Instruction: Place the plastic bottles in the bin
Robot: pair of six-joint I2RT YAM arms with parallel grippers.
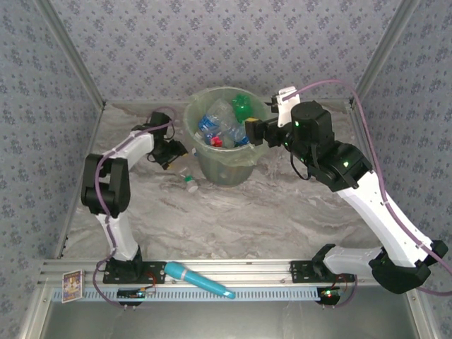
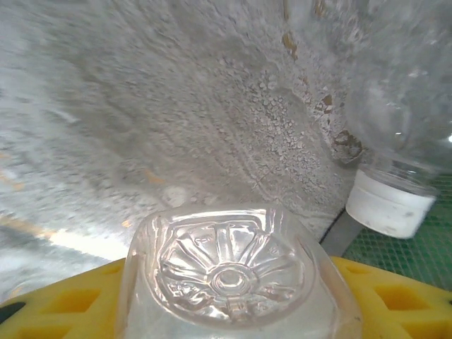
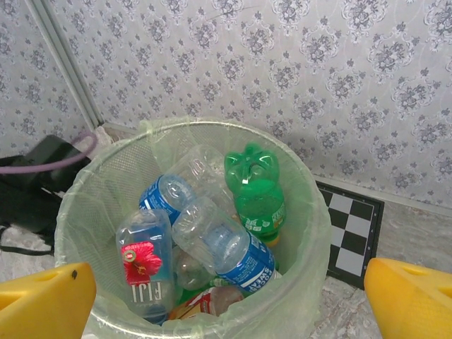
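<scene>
Card (image 1: 72, 286): on the front rail at far left; we cannot read its print.
Left fingers (image 2: 56, 314): yellow, clenched on both sides of a clear bottle (image 2: 229, 275), low over the desk (image 1: 282, 219) just left of the bin (image 1: 212, 166).
Clear bottle's axis: we see it run along the fingers, ribbed base toward the wrist camera, neck end hidden behind it.
Capped bottle (image 2: 392, 201): clear with a white cap, lying on the desk, cap end next to the bin's green wall.
Teal stick (image 1: 199, 280): lying aslant on the front rail between the arm bases.
Bin: pale green, bag-lined, upright at the back middle of the desk, bottles inside.
Fiji bottle (image 3: 145, 258): in the bin, steeply tipped; we read "FIJI" under a red flower, the word upside down to the right wrist camera.
Blue-labelled bottle (image 3: 236, 254): in the bin, slanting; print too small for us.
Green bottle (image 3: 256, 191): in the bin, neck down, base up; label unreadable.
Right fingers (image 3: 42, 300): yellow, spread wide and empty, above the bin's rim.
Checkerboard (image 3: 353, 236): black and white, on the desk right of the bin.
</scene>
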